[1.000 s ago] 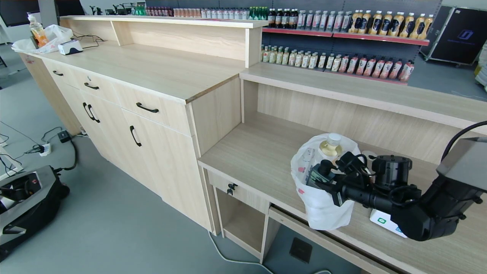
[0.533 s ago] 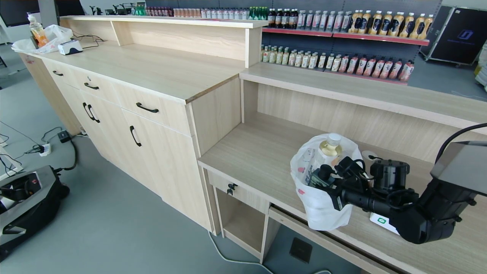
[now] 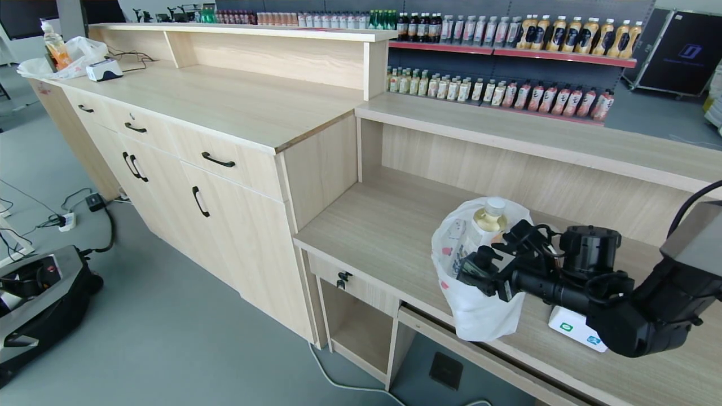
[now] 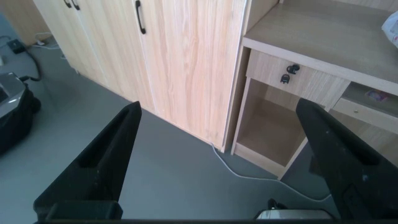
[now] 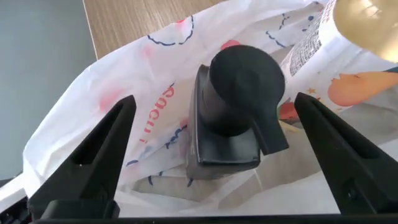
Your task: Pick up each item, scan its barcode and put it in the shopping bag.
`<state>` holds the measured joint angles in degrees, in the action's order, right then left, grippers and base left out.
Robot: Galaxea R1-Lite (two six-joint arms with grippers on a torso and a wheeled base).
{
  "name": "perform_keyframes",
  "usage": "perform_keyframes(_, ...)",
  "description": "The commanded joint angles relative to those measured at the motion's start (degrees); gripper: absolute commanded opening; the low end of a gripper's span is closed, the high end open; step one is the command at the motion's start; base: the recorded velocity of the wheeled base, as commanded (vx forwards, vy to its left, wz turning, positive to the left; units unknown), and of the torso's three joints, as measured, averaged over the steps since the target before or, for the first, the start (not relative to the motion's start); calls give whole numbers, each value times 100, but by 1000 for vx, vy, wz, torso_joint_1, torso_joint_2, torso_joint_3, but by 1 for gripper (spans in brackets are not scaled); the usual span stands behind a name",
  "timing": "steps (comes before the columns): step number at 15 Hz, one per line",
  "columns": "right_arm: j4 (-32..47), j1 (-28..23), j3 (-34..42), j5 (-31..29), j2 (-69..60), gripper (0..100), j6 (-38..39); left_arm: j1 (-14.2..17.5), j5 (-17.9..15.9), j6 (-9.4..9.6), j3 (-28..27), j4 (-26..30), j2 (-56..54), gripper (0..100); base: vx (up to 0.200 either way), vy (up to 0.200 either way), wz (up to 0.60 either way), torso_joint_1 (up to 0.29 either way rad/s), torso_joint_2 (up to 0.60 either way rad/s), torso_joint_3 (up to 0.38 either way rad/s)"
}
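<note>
We are at a pale wooden shop counter (image 3: 383, 225), with shelves of drink bottles (image 3: 507, 34) along the wall behind it. On the lower step of the counter stands the white plastic shopping bag (image 3: 479, 316), its mouth open upward. A bottle with a pale cap (image 3: 491, 217) is upright at the bag's far side.

The right gripper (image 3: 478, 269) hangs at the bag's mouth, its 2 fingers spread wide and grasping nothing. In the right wrist view a black item with a rounded cap (image 5: 233, 112) sits inside the bag between those fingers and touches neither. Its capped end points back toward the wrist, so its long axis seems to run along the gripper's own line of approach.

We judge that this item has been let go into the bag. The move ahead then turns on backing out along that same line, because the bag's plastic lies close beside both fingers and could snag.

A white box-shaped device (image 3: 575, 330), perhaps the scanner, lies on the counter just beside the bag, under the right arm.

The left gripper (image 4: 219, 106) is also spread and empty, over the grey floor beside the cabinet and well apart from the bag. The right arm is clearly the nearer 1.
</note>
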<state>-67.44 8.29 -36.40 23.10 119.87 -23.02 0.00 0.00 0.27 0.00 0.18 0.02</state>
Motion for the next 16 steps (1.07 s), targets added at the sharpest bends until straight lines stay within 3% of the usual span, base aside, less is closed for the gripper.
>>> perform_keyframes(1, 134, 24, 248, -7, -974, 100, -45, 0, 0, 0, 0, -1, -2, 100, 0, 0, 0, 0, 0, 0)
perform_keyframes(4, 583, -56, 502, -51, -2064, 100, -221, 0, 0, 0, 0, -1, -2, 100, 0, 0, 0, 0, 0, 0)
perform_keyframes(7, 1224, -583, 529, -420, -3119, 100, -766, 0, 0, 0, 0, -1, -2, 100, 0, 0, -400, 0, 0, 2)
perform_keyframes(11, 1927, -627, -157, -1203, -3945, 100, -186, 0, 0, 0, 0, -1, -2, 100, 0, 0, -600, 4, -1, 1)
perform_keyframes(13, 2648, -680, -412, -1537, -4288, 100, 52, 0, 0, 0, 0, -1, -2, 100, 0, 0, -600, 0, 0, -2)
perform_keyframes(16, 3114, -680, 10, -1844, -4806, 100, 447, 0, 0, 0, 0, -1, -2, 100, 0, 0, -600, 2, 9, 1)
